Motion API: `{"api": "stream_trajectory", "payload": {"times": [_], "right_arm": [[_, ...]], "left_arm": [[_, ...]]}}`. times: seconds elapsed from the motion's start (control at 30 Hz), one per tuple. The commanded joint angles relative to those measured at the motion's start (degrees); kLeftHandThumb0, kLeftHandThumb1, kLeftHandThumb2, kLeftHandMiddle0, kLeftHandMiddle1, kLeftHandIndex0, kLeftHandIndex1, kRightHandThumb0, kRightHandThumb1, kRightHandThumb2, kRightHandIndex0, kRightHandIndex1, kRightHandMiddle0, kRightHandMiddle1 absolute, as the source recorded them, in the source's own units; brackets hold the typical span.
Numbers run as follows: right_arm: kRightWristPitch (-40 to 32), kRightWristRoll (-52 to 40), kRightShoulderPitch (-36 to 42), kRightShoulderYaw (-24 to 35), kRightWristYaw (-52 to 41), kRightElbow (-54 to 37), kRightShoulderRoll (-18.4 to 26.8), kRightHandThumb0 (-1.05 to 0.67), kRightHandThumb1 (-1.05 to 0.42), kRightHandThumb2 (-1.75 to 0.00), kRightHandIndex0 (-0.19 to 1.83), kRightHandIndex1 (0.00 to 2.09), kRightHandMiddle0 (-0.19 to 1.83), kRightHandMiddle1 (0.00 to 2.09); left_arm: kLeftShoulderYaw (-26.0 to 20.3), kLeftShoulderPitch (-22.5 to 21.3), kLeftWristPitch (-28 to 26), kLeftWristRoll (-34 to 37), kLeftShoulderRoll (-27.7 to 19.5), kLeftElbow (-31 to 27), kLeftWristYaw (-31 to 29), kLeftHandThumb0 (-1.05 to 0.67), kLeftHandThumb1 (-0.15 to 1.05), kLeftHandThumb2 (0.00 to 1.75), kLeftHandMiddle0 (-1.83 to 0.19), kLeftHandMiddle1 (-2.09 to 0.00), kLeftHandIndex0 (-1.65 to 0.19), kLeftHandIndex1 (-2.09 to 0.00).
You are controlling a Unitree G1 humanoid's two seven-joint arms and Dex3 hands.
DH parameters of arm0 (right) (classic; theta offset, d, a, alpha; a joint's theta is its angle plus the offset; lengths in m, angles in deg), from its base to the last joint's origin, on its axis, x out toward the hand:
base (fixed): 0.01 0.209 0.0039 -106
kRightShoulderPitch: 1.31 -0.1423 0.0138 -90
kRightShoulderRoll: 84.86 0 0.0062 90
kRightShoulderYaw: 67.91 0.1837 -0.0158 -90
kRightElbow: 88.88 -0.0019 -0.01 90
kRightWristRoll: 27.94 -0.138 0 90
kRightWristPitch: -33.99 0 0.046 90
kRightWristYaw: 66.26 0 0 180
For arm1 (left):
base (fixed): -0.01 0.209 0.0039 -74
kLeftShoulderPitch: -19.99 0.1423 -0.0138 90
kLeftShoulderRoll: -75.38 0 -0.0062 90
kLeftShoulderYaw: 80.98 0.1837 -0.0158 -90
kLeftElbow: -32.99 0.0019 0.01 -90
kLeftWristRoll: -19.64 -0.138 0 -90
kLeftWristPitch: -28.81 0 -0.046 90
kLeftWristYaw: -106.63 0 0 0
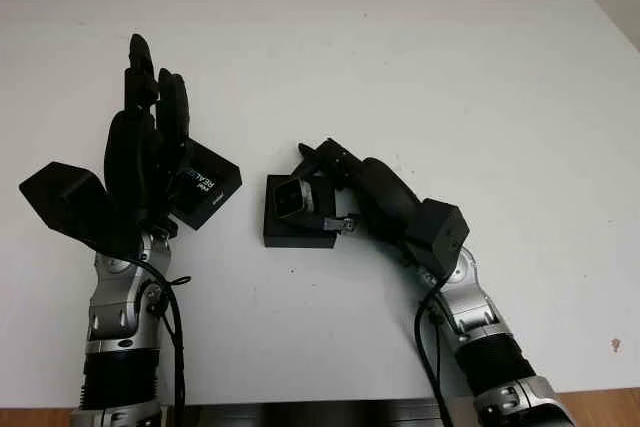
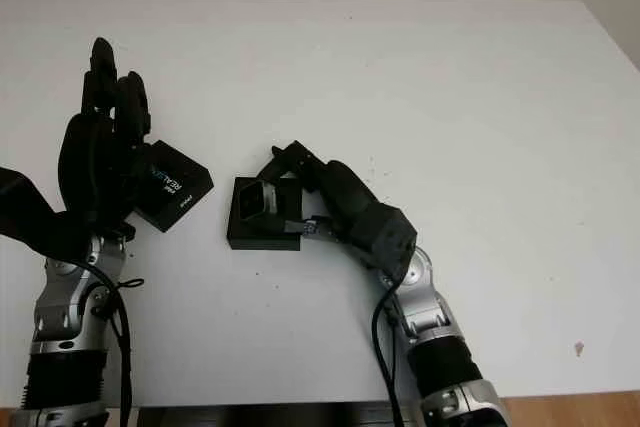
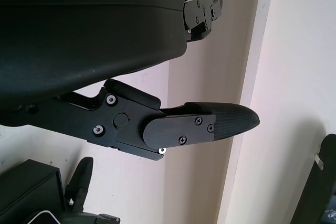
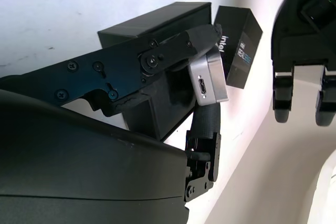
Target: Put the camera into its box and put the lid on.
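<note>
camera (image 4: 209,78) sits pinched in our right hand (image 1: 335,187), fingers (image 4: 178,51) closed on its silver body, one above and one below. we hold it tilted over the black box (image 1: 297,215), lens end facing up twd the head cam, usb port side facing the wrist cam. can't tell if the camera's lower edge touches the box interior or hangs just above it; it looks partly inside the opening. box stands on the white table (image 1: 450,87) near the middle, a bit left of centre, open side up.

lid (image 1: 205,185), black w/ blue and white lettering, lies flat on the table just left of the box, turned at an angle, w/ a small gap between the two. part of it is hidden behind our left hand (image 1: 148,147).

left hand is raised above the table at the left side, palm twd the lid, holding nothing, released. fingers (image 3: 220,121) point away from us twd the far edge. from the head cam it overlaps the lid's left part; can't tell if there's any contact, looks apart.

right forearm comes in from the bottom right and angles up-left to the box. a small dark speck (image 1: 615,345) on the table near the right edge.
</note>
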Motion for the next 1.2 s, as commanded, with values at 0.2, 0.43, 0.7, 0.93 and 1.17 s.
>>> {"api": "stream_trajectory", "payload": {"times": [0.2, 0.43, 0.7, 0.93, 1.17], "right_arm": [[0.44, 1.21, 2.84, -1.4, 0.2, -1.61, 0.77, -0.36, -0.98, -0.04, 0.19, 0.0, 0.32, 1.81], [0.42, 4.48, 3.41, -2.37, 2.29, -3.14, 1.64, -0.39, -1.0, -0.05, 0.18, 0.0, 0.26, 1.76], [-0.72, 11.18, 3.92, -5.6, 2.24, -8.91, 5.68, -0.51, -0.97, -0.05, -0.18, 0.0, -0.15, 0.68], [0.22, 13.31, 4.78, -5.97, 4.15, -12.74, 6.96, -0.5, -0.95, -0.05, -0.19, 0.0, -0.16, 0.63], [0.58, 12.58, 4.77, -5.97, 4.3, -13.12, 7.39, -0.5, -0.95, -0.05, -0.19, 0.0, -0.15, 0.61]], "left_arm": [[-0.17, 0.3, 0.34, 0.04, 0.14, -0.89, -0.03, -0.7, 1.05, 0.48, 0.19, 0.0, 0.19, 0.0], [-0.27, 0.35, 0.38, 0.11, 0.12, -0.94, -0.03, -0.69, 1.05, 0.48, 0.19, 0.0, 0.19, 0.0], [-0.19, 0.52, 0.13, -0.14, -0.15, -1.14, -0.09, -0.7, 1.05, 0.48, 0.19, 0.0, 0.19, 0.0], [-0.24, 0.38, 0.22, -0.1, -0.22, -1.09, -0.18, -0.71, 1.05, 0.47, 0.19, 0.0, 0.19, 0.0], [-0.25, 0.37, 0.78, -0.1, -0.15, -0.85, -0.34, -0.7, 1.05, 0.49, 0.19, 0.0, 0.19, 0.0]]}}
